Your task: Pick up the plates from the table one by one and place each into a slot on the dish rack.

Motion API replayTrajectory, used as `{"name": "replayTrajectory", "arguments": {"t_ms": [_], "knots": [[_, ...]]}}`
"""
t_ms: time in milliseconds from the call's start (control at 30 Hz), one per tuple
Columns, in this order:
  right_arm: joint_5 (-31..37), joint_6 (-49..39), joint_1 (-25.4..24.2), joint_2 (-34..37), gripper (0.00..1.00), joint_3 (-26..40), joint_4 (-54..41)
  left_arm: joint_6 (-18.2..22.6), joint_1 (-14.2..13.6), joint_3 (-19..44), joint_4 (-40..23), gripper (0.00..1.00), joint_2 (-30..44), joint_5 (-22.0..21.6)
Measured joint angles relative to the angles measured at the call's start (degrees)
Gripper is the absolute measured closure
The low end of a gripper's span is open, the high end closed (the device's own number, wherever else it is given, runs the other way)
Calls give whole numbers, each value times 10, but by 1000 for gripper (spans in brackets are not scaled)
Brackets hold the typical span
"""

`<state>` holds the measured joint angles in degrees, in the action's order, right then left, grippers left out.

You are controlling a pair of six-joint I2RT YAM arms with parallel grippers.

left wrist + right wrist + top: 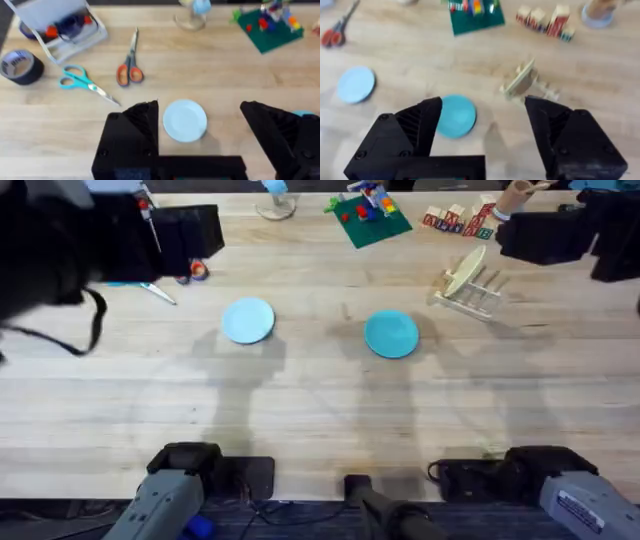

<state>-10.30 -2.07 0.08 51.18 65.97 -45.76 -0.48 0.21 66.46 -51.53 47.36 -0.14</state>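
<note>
Both tools hang spread and empty above the table, with neither plate lifted yet.

Sky-blue plate lies flat on the wood left of centre, and in the left wrist view it sits between the wide-apart fingers of the left tool; teal plate lies flat near the middle, partly hidden by the open right tool in the right wrist view. Dish rack stands off to the right with a cream plate already leaning in it. Main risk, as I judge it: a thin plate flush on the table gives the fingers little edge to catch, so it may skid away. Later, a tilted plate could hit the pegs or knock the cream plate, and the light rack may shift.
</note>
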Motion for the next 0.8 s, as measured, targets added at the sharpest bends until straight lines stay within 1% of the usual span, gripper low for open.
{"name": "replayTrajectory", "arguments": {"t_ms": [167,233,333,533,800], "knots": [[-10,15,0,61,7,98,-140,0,0,90,-95,8,69,17],[-12,23,0,84,7,131,-184,0,0,122,-127,8,93,25],[-14,32,0,110,7,162,-227,0,0,153,-158,8,117,36],[-14,41,0,126,6,170,-236,0,0,162,-167,8,138,45],[-14,45,0,126,6,171,-233,0,0,162,-168,8,139,49]]}}
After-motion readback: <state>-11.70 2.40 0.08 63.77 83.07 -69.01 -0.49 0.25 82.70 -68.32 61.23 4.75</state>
